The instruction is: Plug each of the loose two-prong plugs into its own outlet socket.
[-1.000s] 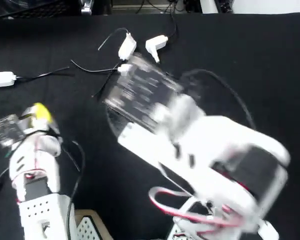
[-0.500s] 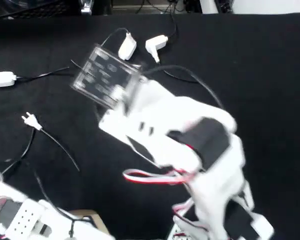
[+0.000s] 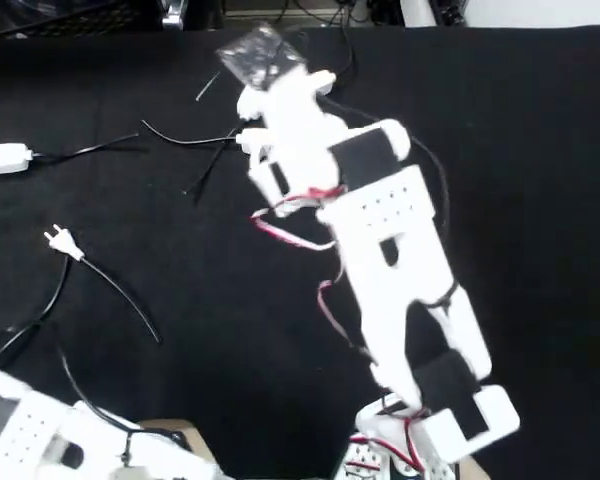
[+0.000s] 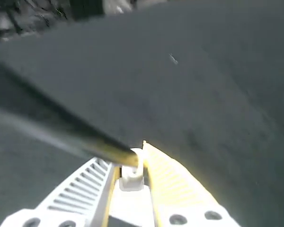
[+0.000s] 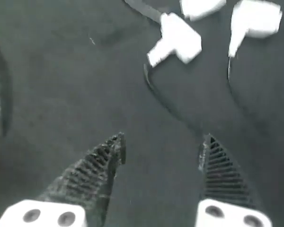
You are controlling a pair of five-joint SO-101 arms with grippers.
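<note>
A loose two-prong plug [image 3: 58, 238] on a black cable lies on the black table at the left. A white socket piece [image 3: 5, 157] sits at the far left edge. My right gripper [image 3: 263, 55] is stretched to the far middle of the table and stands open [image 5: 163, 146] above the cloth. Just beyond its fingers lie white socket pieces [image 5: 177, 40] [image 5: 255, 19] on black leads. My left arm [image 3: 20, 430] is at the near left corner. Its gripper [image 4: 131, 165] is shut on a small white plug [image 4: 131, 177] with a black cable.
Thin black cables [image 3: 180, 135] run across the far left of the table, and one loops near the front left [image 3: 110, 285]. The right arm's white body [image 3: 390, 250] covers the table's middle. The right side is bare black cloth [image 3: 540, 200].
The right arm has come down lower, over the white socket pieces. The left arm has drawn back to the near left corner, uncovering the loose plug.
</note>
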